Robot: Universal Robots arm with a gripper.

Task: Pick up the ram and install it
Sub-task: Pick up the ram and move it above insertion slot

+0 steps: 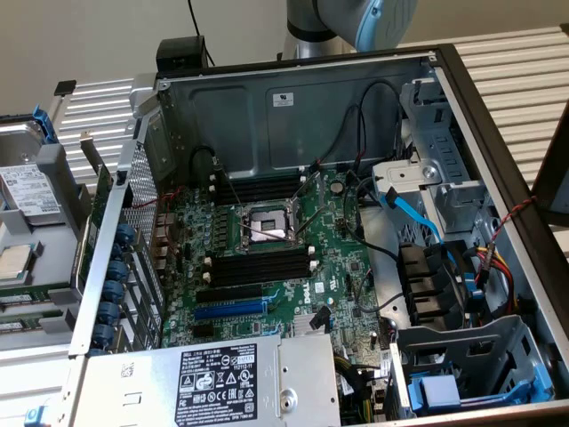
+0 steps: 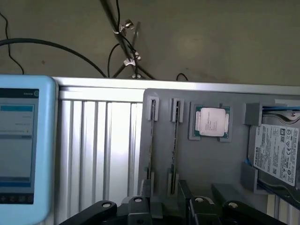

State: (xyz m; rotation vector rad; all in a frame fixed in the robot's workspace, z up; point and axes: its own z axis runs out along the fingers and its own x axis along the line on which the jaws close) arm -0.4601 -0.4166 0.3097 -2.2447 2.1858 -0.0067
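Claw (image 2: 164, 206) hovers over grey tray (image 2: 211, 164); gap unreadable; ram (image 2: 174, 136) edge-up in holder; ribbed aluminium table (image 2: 101, 150).

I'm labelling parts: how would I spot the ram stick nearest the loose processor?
Find the grey parts tray beside the computer case, holding a hard drive and a square silver processor. Two thin sticks stand on edge in clips; yours is the ram directly beside the processor.

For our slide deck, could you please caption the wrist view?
Wrist camera over the grey parts tray: two RAM sticks standing in holders beside a processor and hard drive.
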